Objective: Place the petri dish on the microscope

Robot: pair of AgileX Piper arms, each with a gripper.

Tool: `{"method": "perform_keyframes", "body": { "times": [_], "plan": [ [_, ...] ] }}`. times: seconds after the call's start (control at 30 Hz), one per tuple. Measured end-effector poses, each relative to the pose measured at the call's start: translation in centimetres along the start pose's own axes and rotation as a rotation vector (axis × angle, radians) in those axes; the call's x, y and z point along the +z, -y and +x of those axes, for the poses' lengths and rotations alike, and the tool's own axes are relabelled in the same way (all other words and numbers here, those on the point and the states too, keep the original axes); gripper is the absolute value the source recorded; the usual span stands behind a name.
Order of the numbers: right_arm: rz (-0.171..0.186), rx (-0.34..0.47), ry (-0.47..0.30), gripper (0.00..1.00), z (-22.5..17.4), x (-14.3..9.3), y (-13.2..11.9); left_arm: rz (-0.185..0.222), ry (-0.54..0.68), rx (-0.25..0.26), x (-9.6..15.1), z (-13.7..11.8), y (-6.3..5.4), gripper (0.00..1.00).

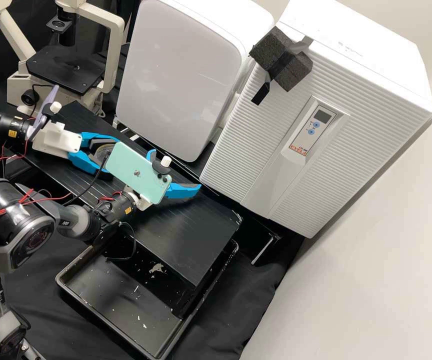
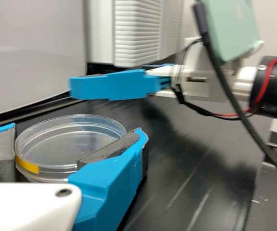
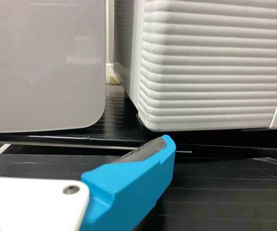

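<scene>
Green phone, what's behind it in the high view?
Behind the green phone is the right gripper, open, blue fingers poking out past the edges. The gripper's middle is covered and can't be seen.

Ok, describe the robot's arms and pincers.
Dark grey arms with black cylindrical wrists, yellow labels and red and black cables. The left pincer and right pincer each have a white body and bright blue, angular fingers with dark grey pads.
</scene>
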Motion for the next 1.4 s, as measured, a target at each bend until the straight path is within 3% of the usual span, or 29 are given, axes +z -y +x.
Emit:
{"method": "perform_keyframes", "body": {
  "times": [0.13, 0.5, 0.63, 0.9, 1.2, 1.4],
  "plan": [
    [0.0, 0.0, 0.0, 1.0, 0.0, 0.0, 0.0, 0.017, -0.057, 0.002, -0.5, -1.2, -0.6, 0.0],
    [0.0, 0.0, 0.0, 1.0, 0.0, 0.0, 0.0, 0.01, -0.156, 0.065, -2.3, -5.8, -2.6, 0.0],
    [0.0, 0.0, 0.0, 1.0, 0.0, 0.0, 0.0, -0.015, -0.196, 0.112, -3.4, -7.1, -2.9, 0.0],
    [0.0, 0.0, 0.0, 1.0, 0.0, 0.0, 0.0, -0.035, -0.337, 0.149, -6.8, -10.6, -3.4, 0.0],
    [0.0, 0.0, 0.0, 1.0, 0.0, 0.0, 0.0, -0.085, -0.515, 0.212, -11.0, -14.5, -3.8, 0.0],
    [0.0, 0.0, 0.0, 1.0, 0.0, 0.0, 0.0, -0.122, -0.558, 0.256, -11.8, -15.4, -4.2, 0.0]
  ]
}}
